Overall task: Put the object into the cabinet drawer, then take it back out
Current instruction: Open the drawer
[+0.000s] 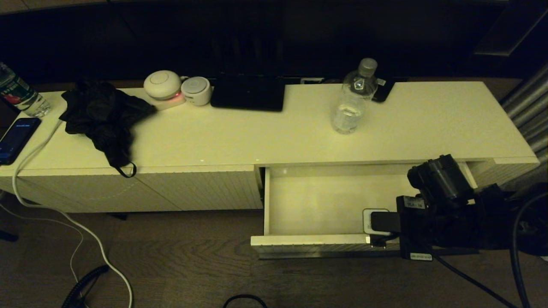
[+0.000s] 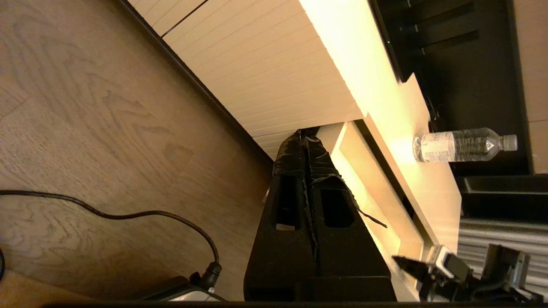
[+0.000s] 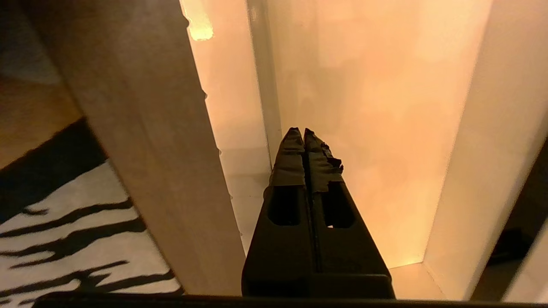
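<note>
The clear water bottle [image 1: 353, 100] with its grey-white cap stands upright on the white cabinet top, back right of centre, and nothing holds it. It also shows in the left wrist view as the bottle [image 2: 462, 146]. Below it the cabinet drawer [image 1: 308, 244] is pulled out, its white inside [image 3: 385, 107] bare. My right gripper [image 1: 373, 222] is shut and empty. It reaches into the drawer about midway along its front, just behind the front wall [image 3: 141, 128], as the right wrist view of the gripper [image 3: 302, 132] shows. My left gripper [image 2: 305, 134] is shut and empty, low over the floor left of the drawer [image 2: 376, 188], and out of the head view.
On the cabinet top lie a black cloth [image 1: 102, 113], two round white devices [image 1: 162, 84], a black tablet [image 1: 248, 92], a phone [image 1: 15, 139] and a bottle with a red-green label [image 1: 19, 94]. A white cable [image 1: 25, 171] hangs down the ribbed panel [image 1: 171, 188] to the floor.
</note>
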Available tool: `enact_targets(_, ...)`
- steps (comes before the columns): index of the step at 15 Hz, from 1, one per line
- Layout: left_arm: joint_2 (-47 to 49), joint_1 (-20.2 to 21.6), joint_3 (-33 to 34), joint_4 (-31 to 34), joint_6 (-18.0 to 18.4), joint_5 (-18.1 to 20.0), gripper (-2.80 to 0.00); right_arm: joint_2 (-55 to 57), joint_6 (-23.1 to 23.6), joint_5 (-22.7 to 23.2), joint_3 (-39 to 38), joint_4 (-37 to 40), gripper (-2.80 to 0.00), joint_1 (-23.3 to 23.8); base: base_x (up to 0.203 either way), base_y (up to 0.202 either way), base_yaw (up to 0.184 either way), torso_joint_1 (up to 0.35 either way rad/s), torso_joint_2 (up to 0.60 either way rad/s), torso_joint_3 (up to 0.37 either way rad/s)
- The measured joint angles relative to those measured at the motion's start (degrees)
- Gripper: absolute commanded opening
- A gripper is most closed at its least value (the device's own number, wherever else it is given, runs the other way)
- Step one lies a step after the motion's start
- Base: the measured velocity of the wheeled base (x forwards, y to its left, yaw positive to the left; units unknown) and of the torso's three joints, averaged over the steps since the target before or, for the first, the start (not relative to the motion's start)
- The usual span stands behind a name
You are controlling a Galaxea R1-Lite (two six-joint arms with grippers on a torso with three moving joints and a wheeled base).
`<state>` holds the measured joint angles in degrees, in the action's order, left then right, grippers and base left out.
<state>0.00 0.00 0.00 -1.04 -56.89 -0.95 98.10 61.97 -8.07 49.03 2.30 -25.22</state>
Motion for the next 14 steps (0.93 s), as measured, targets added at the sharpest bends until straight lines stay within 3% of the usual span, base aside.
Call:
enact_targets(9, 0.0, 0.0, 0.0, 0.0, 0.0, 0.0, -2.8, -0.8, -1.4, 0.0, -1.5, 0.1, -2.8, -0.5, 0.0, 0.0, 0.0, 0.0, 0.0, 0.0)
enact_targets(14, 0.0, 0.0, 0.0, 0.0, 0.0, 0.0, -2.8, -3.7, -5.0, -6.7, 4.9, -1.9, -2.8, -0.5, 0.0, 0.0, 0.0, 0.0, 0.0, 0.0)
